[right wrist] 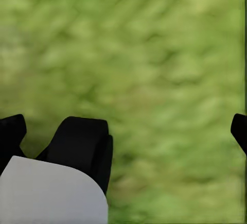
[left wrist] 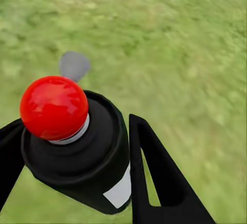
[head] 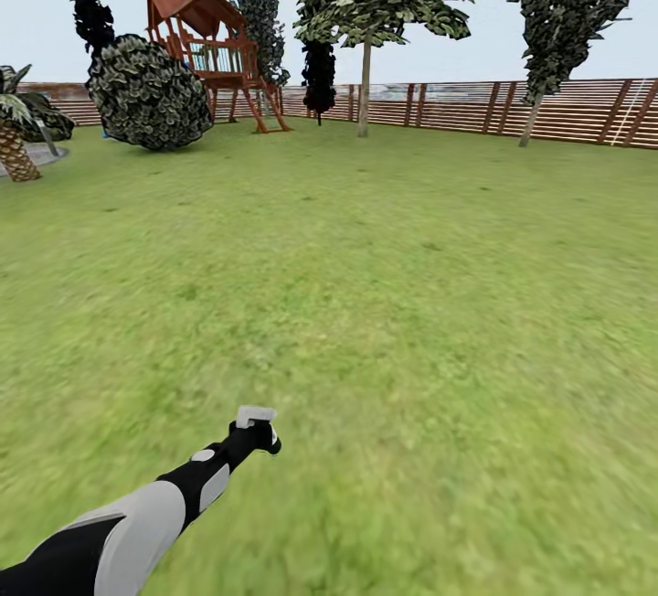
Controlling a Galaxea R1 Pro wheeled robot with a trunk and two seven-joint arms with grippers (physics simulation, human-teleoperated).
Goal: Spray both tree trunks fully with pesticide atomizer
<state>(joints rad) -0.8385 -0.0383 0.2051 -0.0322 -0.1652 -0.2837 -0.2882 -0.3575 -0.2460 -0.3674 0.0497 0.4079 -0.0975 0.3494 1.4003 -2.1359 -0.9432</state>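
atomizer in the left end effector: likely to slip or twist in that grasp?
The pesticide atomizer looks rigid, so it probably won't deform. Its round, smooth black body may twist between the fingers. The jaws flank it closely, so dropping seems unlikely.

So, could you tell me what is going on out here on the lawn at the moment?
The robot stands on a wide lawn with its left arm stretched forward. The left gripper is shut on the pesticide atomizer, a black bottle with a red cap and a white label, its light grey head showing at the arm's tip. A tree with a straight bare trunk stands far off by the wooden fence, near a playhouse. No spray shows yet; the robot looks to be heading over.
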